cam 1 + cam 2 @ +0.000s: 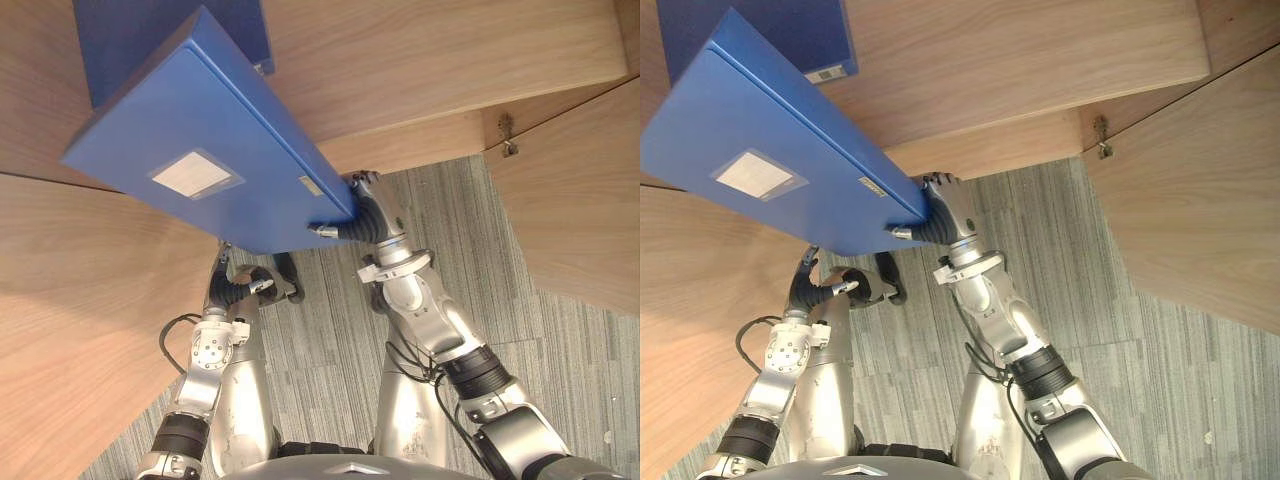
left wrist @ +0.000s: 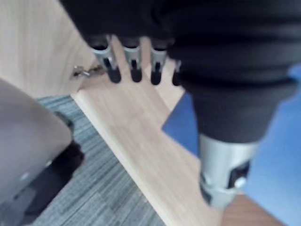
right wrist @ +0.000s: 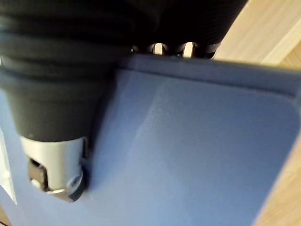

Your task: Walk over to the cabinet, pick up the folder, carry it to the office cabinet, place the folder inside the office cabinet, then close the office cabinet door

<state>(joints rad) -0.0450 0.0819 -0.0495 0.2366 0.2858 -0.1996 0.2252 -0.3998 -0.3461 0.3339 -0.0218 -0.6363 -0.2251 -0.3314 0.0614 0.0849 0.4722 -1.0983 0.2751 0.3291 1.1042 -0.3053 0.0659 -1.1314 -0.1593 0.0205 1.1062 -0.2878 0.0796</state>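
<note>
Gripping the blue folder [image 1: 230, 120] by its near corner, our right hand [image 1: 370, 215] clamps thumb and fingers over the edge and holds it tilted above the office cabinet shelf [image 1: 450, 60]. We should level it, slide it in beside the second folder [image 1: 160, 35], and release only once it is supported. Our left hand [image 1: 250, 285] hangs low, fingers relaxed and empty.

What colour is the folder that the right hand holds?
The folder is blue, seen best in the left eye view.

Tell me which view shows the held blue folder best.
The left eye view: the whole blue folder fits, held at one corner by the right robot hand. The right eye view crops it; the wrist views catch close blue patches.
</note>
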